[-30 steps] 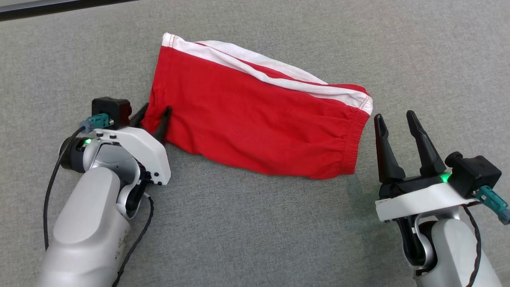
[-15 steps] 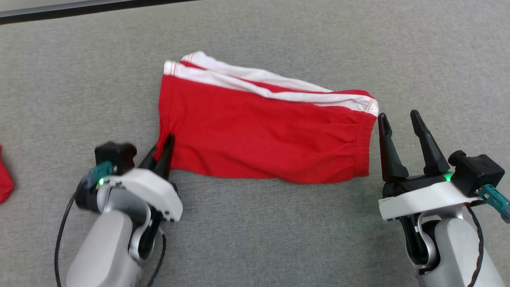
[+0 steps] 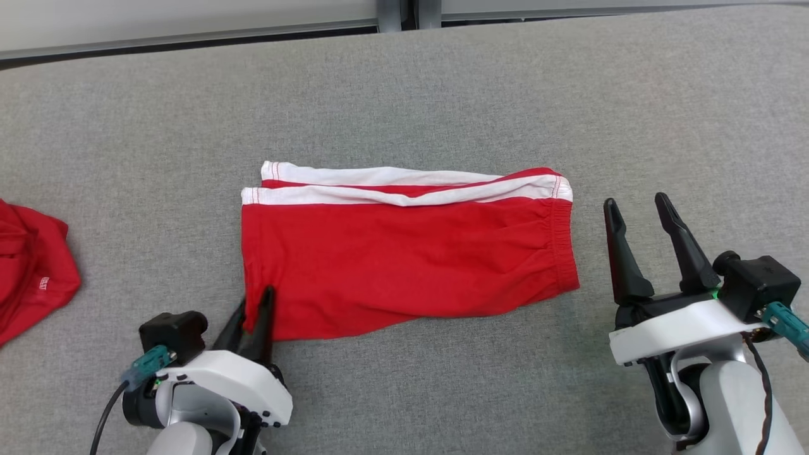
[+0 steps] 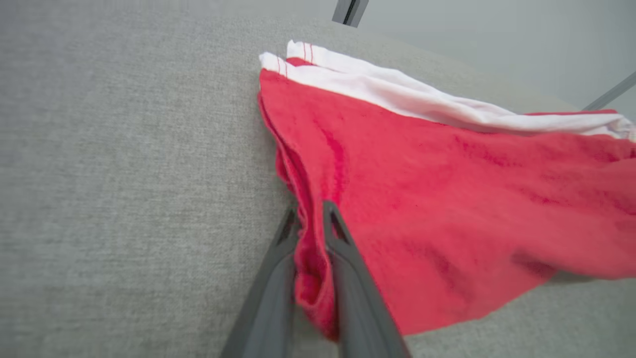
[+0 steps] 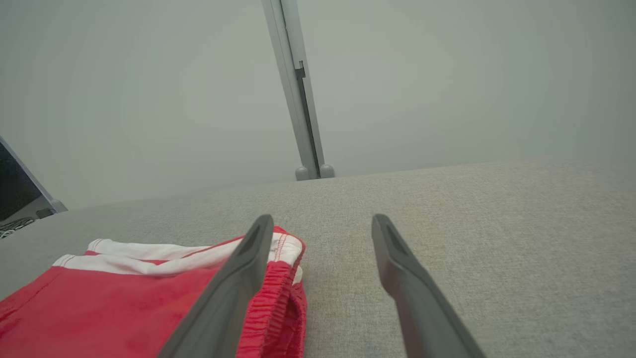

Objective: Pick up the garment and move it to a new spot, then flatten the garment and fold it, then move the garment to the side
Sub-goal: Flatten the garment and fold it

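Note:
The garment [image 3: 404, 259] is a pair of red shorts with white side stripes, folded in half and lying flat on the grey surface, elastic waistband to the right. My left gripper [image 3: 254, 302] is shut on its near left corner; in the left wrist view a bunch of red cloth [image 4: 310, 258] is pinched between the two dark fingers of the left gripper [image 4: 310, 215]. My right gripper [image 3: 635, 203] stands open just right of the waistband, touching nothing. In the right wrist view the open right gripper [image 5: 322, 221] has the garment [image 5: 124, 303] behind its left finger, the waistband end showing between the two fingers.
A second red cloth [image 3: 31, 272] lies at the left edge of the grey surface [image 3: 442, 95]. The surface's far edge meets a pale wall with a metal post [image 5: 298, 99]. Bare grey fabric lies around the shorts.
My left gripper has closed on the shorts' near left corner and drawn it toward me, so the shorts now lie square. The head camera has tilted, bringing the far edge and the second cloth into view.

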